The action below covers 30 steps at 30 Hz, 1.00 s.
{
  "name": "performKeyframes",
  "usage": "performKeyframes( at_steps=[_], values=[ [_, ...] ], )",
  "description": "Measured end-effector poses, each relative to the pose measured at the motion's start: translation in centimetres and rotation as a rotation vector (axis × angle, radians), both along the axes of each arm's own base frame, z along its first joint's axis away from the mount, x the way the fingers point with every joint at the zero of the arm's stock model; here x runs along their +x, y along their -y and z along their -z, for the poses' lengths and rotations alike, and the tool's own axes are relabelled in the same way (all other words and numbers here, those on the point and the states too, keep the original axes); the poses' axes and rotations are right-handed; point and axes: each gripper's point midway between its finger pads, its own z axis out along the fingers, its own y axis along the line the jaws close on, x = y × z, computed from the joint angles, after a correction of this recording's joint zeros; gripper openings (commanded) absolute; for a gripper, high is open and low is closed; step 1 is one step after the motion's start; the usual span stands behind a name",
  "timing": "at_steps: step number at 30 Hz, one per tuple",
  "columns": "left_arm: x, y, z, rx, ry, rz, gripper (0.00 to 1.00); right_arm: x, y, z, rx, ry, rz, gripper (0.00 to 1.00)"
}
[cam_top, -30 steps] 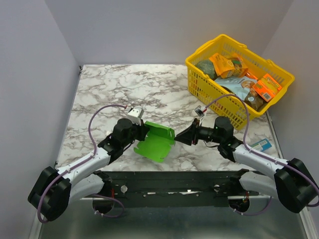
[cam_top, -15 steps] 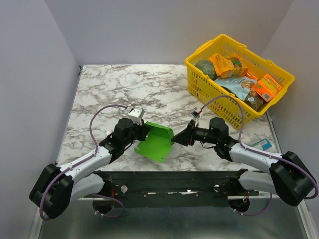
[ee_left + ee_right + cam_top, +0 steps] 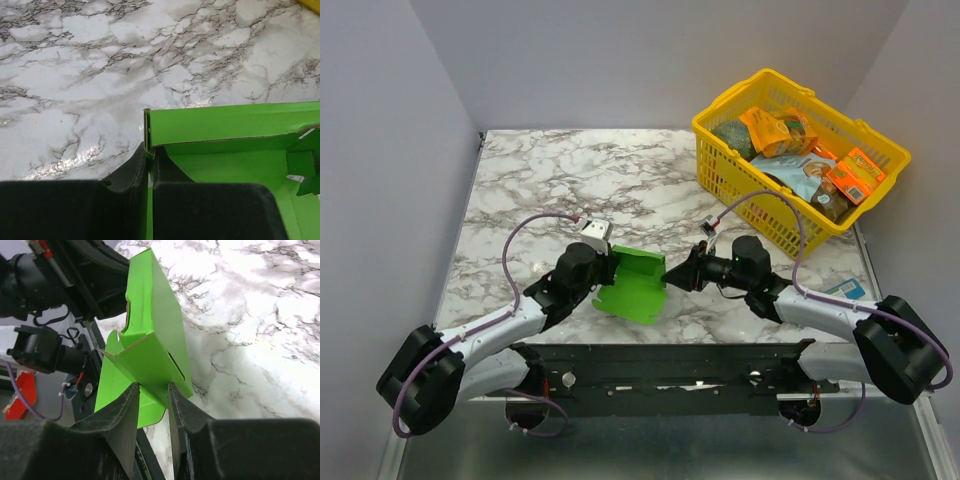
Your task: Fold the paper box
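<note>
Top external view: near the marble table's (image 3: 570,180) front edge, the left gripper (image 3: 605,268) clamps a wall of the half-raised paper box (image 3: 635,285). The right gripper (image 3: 678,278) straddles the opposite flap, jaws apart. Closing flaps look unfinished. A yellow basket (image 3: 740,185) sits beyond.

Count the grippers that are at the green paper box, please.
2. The left gripper pinches the left wall of the paper box. The right gripper has a finger on either side of its right edge.

Marble table (image 3: 570,170), plain grey walls (image 3: 620,60)
</note>
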Motion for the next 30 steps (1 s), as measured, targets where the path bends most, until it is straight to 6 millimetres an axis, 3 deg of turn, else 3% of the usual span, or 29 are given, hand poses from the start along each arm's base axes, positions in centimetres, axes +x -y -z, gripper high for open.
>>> performKeyframes(
  at_steps=[15,30],
  values=[
    [-2.1,0.6,0.7,0.055,0.051,-0.097,0.0,2.6,0.9,2.3,-0.128,0.015,0.16,0.4],
    [-3.7,2.2,1.1,0.037,0.055,-0.044,0.0,6.1,2.5,4.0,-0.267,0.116,0.307,0.45]
  ],
)
